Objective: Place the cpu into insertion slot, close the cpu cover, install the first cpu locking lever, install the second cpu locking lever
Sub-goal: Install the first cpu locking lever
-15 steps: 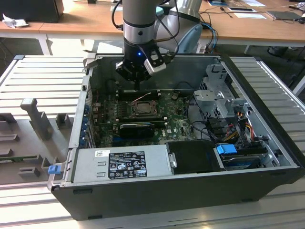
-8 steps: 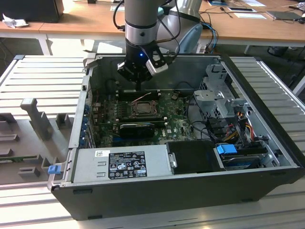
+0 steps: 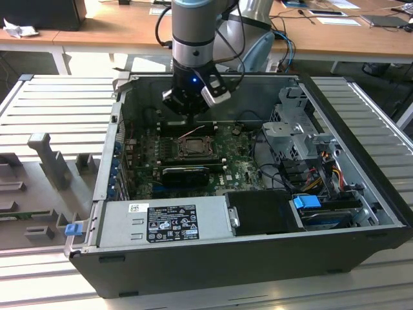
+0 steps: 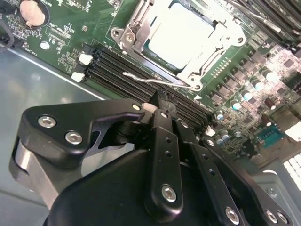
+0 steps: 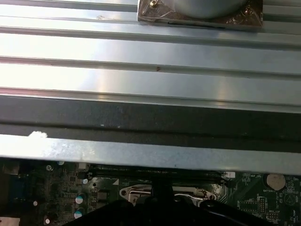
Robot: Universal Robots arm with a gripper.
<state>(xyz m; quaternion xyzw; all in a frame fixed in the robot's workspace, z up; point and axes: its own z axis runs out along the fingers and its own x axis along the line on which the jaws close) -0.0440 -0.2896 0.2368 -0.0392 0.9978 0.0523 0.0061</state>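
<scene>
Locate the claw [image 3: 184, 111] at the end of the arm, lowered into the open computer case [image 3: 213, 271]; note the case lying on the ribbed metal table [image 3: 58, 103], with the power supply [image 3: 164, 221] along its near wall in the exterior view; find the insertion slot [image 3: 192, 154] near the middle of the motherboard [image 3: 242, 171], in front of and below the claw; treat claw and slot as near but apart.

In the second wrist view, read the claw as closed, with fingers [image 4: 162, 127] drawn together and nothing gripped between them; see the cpu [image 4: 183, 35] seated flat in the slot, silver top facing up; see the cpu cover [image 4: 133, 36] lying down around it, with the chip showing through the window; note a thin wire locking lever [image 4: 141, 78] standing partly raised, angled away from the cover's edge and over the memory slots [image 4: 110, 66]; note its bent end just beside the claw tip; leave contact there as undetermined; note the coin cell [image 4: 32, 12] on the board, well apart from the slot.
</scene>
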